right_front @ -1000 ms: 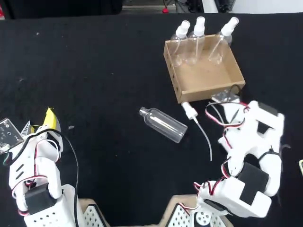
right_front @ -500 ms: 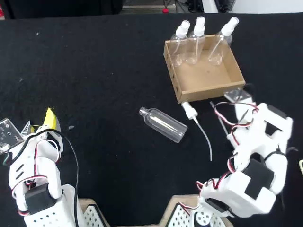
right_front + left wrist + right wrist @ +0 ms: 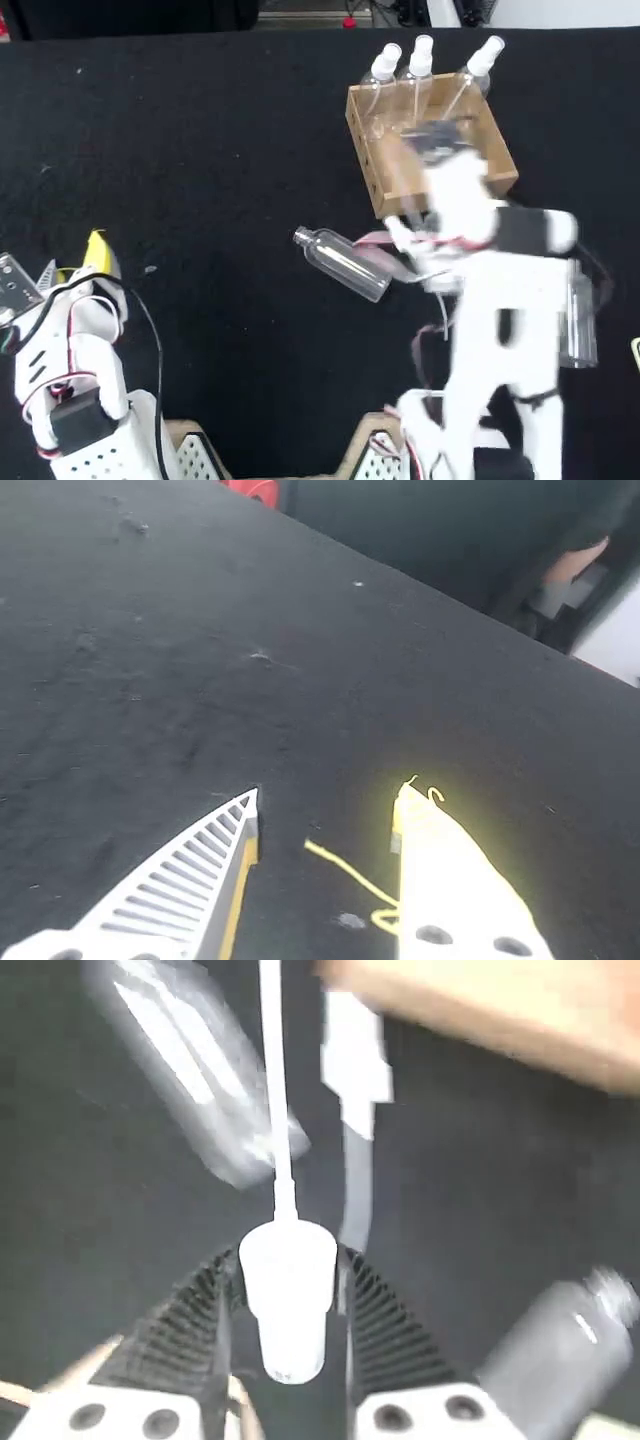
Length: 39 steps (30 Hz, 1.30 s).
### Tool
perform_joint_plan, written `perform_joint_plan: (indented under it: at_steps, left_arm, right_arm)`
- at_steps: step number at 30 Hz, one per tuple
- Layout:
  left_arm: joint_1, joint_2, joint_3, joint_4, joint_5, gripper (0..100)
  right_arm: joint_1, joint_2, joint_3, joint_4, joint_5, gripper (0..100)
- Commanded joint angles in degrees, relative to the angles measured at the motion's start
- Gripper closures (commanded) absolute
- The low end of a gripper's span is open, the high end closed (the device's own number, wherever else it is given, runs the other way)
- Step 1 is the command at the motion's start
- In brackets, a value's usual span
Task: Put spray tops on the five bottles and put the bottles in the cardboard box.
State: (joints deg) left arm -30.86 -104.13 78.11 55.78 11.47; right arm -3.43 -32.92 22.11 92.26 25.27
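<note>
A white spray top point(image 3: 290, 1310), its thin tube pointing away, is pinched between the ribbed jaws of the right gripper point(image 3: 288, 1258) above the black table point(image 3: 200, 150). A capless bottle point(image 3: 345, 262) lies on its side near the cardboard box point(image 3: 362, 150), with a loose spray top point(image 3: 355, 1060) beside it. Another bottle point(image 3: 578, 322) is just right of that arm. Three capped bottles point(image 3: 418, 60) stand along the box's far wall. At the near left, the left gripper point(image 3: 325, 805) hangs spread over bare table, holding nothing.

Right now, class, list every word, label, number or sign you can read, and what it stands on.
None can be read: the cardboard box, the lying bottle and the spray top in the right gripper show no legible print.
</note>
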Motion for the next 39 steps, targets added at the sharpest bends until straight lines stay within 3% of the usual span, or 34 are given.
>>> perform_joint_plan:
  at_steps: [1, 7, 10, 12, 16, 24, 28, 34, 39]
  left_arm:
    - [-3.03, -0.44, -2.24, -0.18, 0.18, 79]
    - [-2.86, -0.44, -1.8, 0.18, 0.26, 79]
    - [-2.86, -0.44, -1.8, 0.18, 0.26, 79]
    - [-2.86, -0.44, -1.71, 0.26, 0.26, 79]
    - [-2.86, -0.44, -1.71, 0.26, 0.26, 79]
    - [3.38, -0.35, -0.57, 0.18, -0.26, 79]
    - [10.15, 0.0, -1.54, 0.44, -8.0, 79]
    - [23.16, 1.49, -5.41, 4.04, -19.34, 79]
    - [21.85, 15.21, -11.21, 0.79, -26.55, 79]
  right_arm:
    - [-19.96, 2.15, -1.54, -7.74, -10.64, 98.1]
    - [-33.05, 18.07, -2.15, -26.2, -17.93, 98.0]
    - [-35.16, 27.03, -4.44, -33.41, -18.81, 96.8]
    - [-35.25, 32.57, -7.34, -34.99, -19.87, 89.9]
    - [-35.34, 38.55, -16.31, -28.31, -22.51, 68.8]
    - [-33.67, 27.65, -28.97, -2.29, -22.24, 70.4]
    - [-24.79, 19.21, -24.48, 2.9, -15.38, 70.9]
    - [-4.4, 7.78, -11.12, 3.34, -3.69, 70.8]
    - [11.87, 1.54, -3.21, 2.11, 6.42, 70.8]
